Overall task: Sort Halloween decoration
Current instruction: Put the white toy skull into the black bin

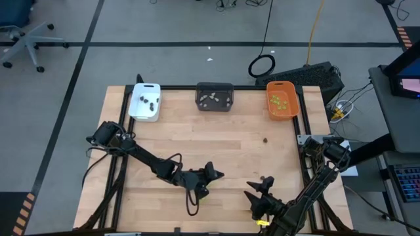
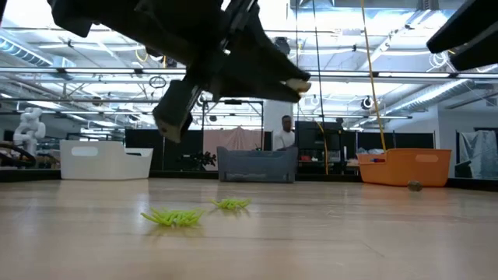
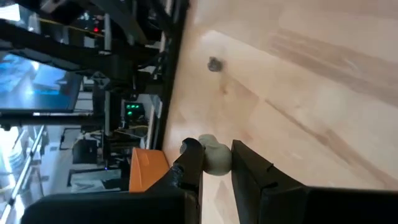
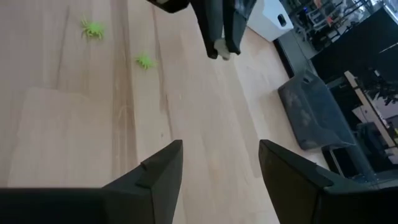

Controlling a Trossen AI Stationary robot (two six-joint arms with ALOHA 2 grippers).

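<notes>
A: Start at nine o'clock on the bench (image 1: 216, 147); your left claw (image 3: 216, 163) hangs above the wood near six, clamped on a pale beige-grey piece (image 3: 214, 157); can you confirm the grip?

B: Yes; in the left wrist view the rounded piece sits between both fingers (image 3: 189, 163) and pokes out past the tips; it looks like a small blob, so I cannot name a long axis or a facing for it.

A: Then carry it level toward the dark grey tray (image 1: 214, 96) at twelve, where similar pale bits lie; I judge that is its bin; keep clear of the white tray (image 1: 145, 101) at eleven; lower over the middle before you let go, because a piece this light may bounce off a rim.

B: And the two lime green pieces (image 2: 175, 218) on the wood below?

A: Leave them; they lie flat with legs spread, near each other but apart; they belong, I think, in the orange tray (image 1: 283, 100) at one o'clock; a dark piece (image 1: 265, 139) also waits on the bench in front of that tray.

B: Your right claw (image 4: 221, 165)?

A: Near five o'clock, fingers wide apart, holding nothing.
</notes>
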